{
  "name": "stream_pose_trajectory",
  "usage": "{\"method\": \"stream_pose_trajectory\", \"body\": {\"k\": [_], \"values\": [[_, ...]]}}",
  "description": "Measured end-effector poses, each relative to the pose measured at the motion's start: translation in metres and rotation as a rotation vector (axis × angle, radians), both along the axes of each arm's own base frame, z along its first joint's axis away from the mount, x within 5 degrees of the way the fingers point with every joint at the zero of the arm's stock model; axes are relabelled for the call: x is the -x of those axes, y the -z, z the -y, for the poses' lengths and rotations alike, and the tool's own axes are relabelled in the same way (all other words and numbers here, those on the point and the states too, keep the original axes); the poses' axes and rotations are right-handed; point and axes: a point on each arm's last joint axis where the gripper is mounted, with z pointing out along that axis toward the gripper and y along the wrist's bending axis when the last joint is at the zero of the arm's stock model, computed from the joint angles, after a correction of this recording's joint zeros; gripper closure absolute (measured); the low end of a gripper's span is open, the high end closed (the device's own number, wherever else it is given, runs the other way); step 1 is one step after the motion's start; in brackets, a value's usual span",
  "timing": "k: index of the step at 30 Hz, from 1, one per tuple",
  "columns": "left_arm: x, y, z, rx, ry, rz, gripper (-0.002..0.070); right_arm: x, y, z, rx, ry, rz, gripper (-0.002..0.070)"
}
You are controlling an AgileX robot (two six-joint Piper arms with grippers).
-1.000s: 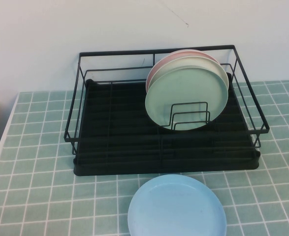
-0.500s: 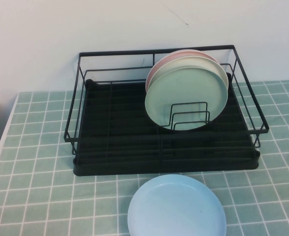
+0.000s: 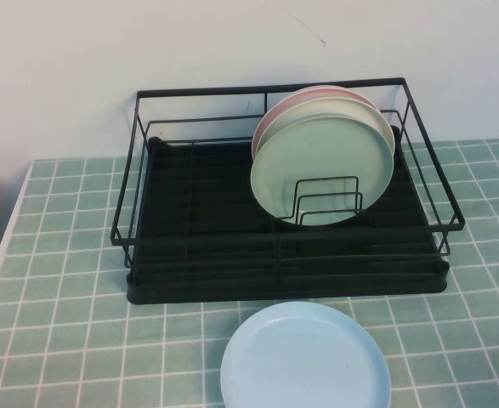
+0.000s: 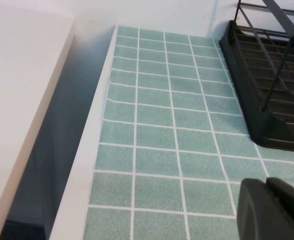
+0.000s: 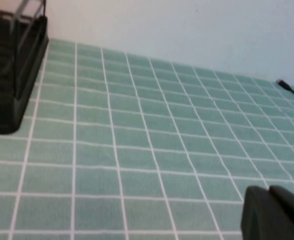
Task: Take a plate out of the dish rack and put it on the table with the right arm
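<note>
The light blue plate [image 3: 305, 359] lies flat on the tiled table [image 3: 62, 255] just in front of the black dish rack [image 3: 283, 255]. No arm shows in the high view. My left gripper [image 4: 268, 187] is shut and empty above the tiles at the table's left side, with the rack's corner [image 4: 267, 75] ahead of it. My right gripper [image 5: 268, 192] is shut and empty above bare tiles at the table's right side, with the rack's corner [image 5: 11, 80] in its view. The blue plate is out of both wrist views.
A pale mint-green plate [image 3: 321, 170] stands upright in the rack's right half, with a cream and a pink plate [image 3: 296, 100] behind it. The table's white left edge [image 4: 81, 170] drops to a gap beside a white surface. A black cable end [image 5: 287, 87] lies at the far right.
</note>
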Motion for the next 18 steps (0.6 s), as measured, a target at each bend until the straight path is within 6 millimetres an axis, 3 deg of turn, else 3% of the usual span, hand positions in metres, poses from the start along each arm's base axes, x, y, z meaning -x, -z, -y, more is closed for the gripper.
{"method": "stream_pose_trajectory", "body": {"k": [18], "values": [[0.0000, 0.0000, 0.0000, 0.000, 0.000, 0.000, 0.0678, 0.0020, 0.0061, 0.0004, 0.021, -0.010, -0.080, 0.0676]]}}
